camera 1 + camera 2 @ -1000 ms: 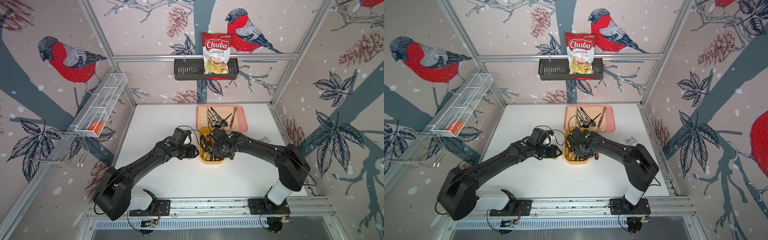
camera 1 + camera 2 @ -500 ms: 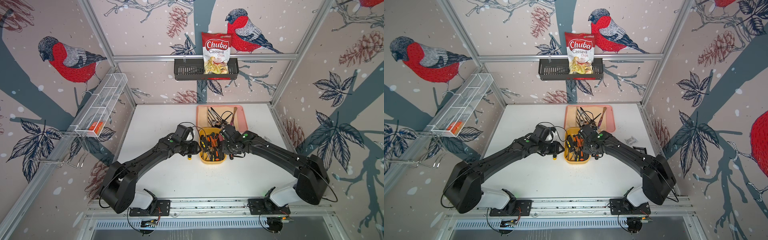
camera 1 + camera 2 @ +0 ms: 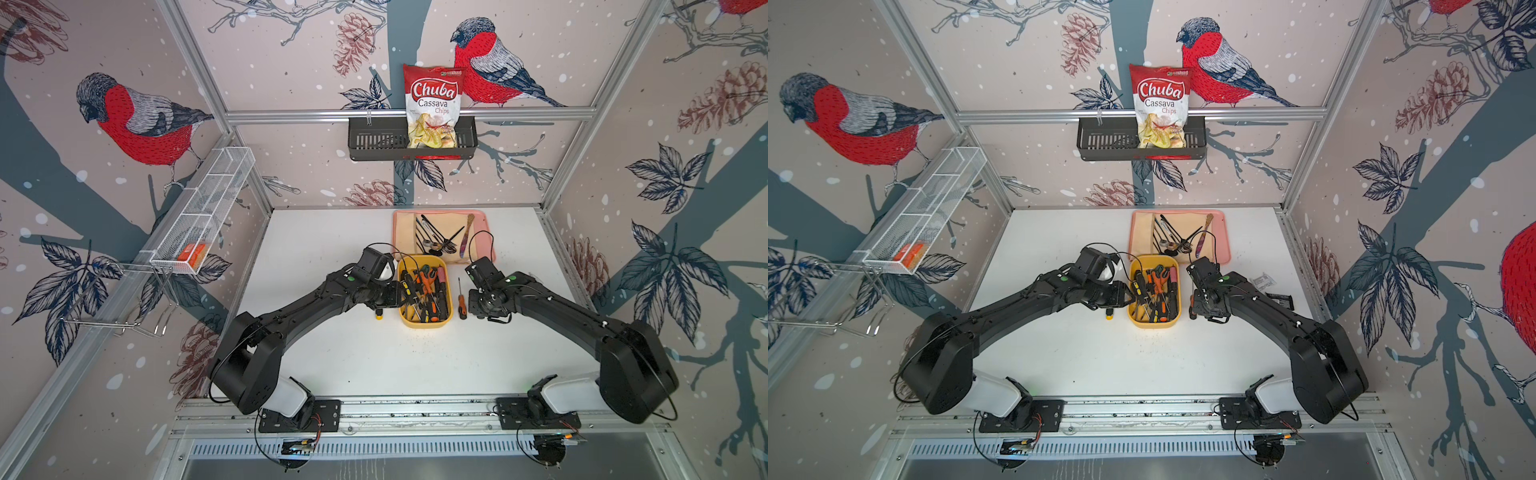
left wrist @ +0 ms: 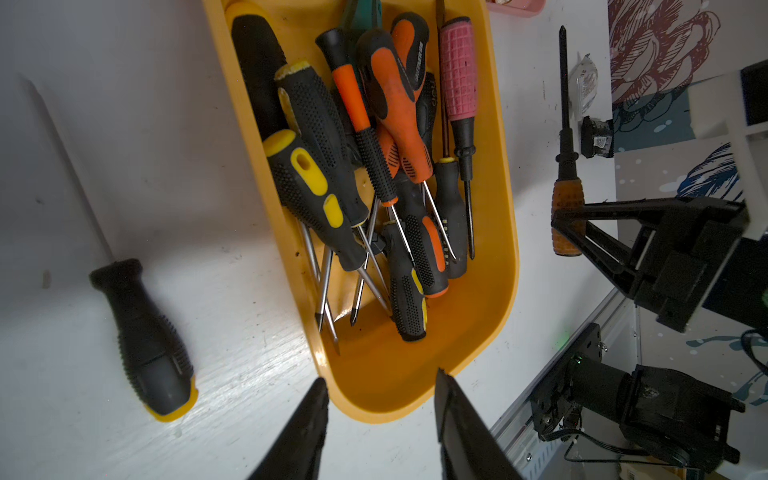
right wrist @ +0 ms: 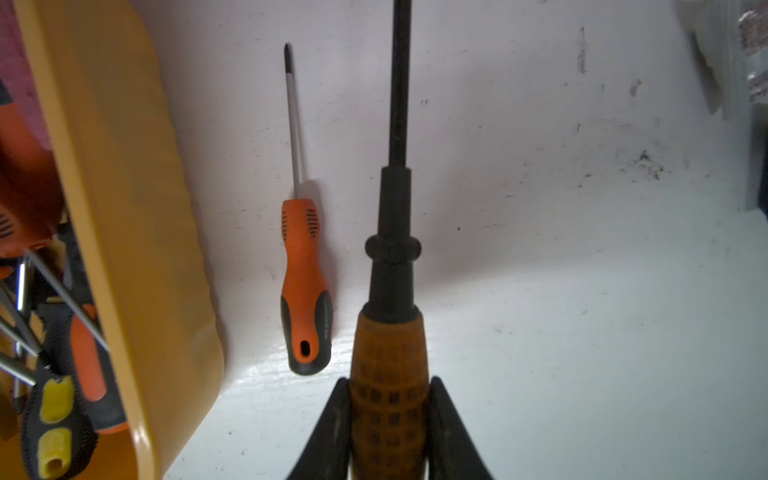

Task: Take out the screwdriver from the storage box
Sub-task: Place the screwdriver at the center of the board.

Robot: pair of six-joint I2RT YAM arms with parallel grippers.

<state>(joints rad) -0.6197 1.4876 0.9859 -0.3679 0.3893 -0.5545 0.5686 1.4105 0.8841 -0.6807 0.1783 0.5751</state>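
The mustard-yellow storage box point(image 3: 424, 323) point(image 3: 1154, 324) holds several screwdrivers with black, orange, yellow and pink handles. My right gripper point(image 3: 467, 307) point(image 5: 388, 390) hangs just right of the box, shut on the amber handle of a black-shafted screwdriver point(image 5: 390, 374) point(image 4: 567, 216), which is held off the table. My left gripper point(image 3: 398, 297) point(image 4: 380, 380) is open at the box's left side. Its fingertips straddle a rounded corner of the box point(image 4: 395, 395) without gripping it.
An orange-and-black screwdriver point(image 5: 305, 286) lies on the table between the box point(image 5: 124, 166) and my right gripper. A black screwdriver with a yellow cap point(image 4: 141, 332) point(image 3: 378, 314) lies left of the box. A pink tray point(image 3: 486, 249) with cutlery sits behind.
My right gripper has moved from over the box to its right side with the amber-handled screwdriver in it. My left gripper has shifted slightly towards the box's left wall.
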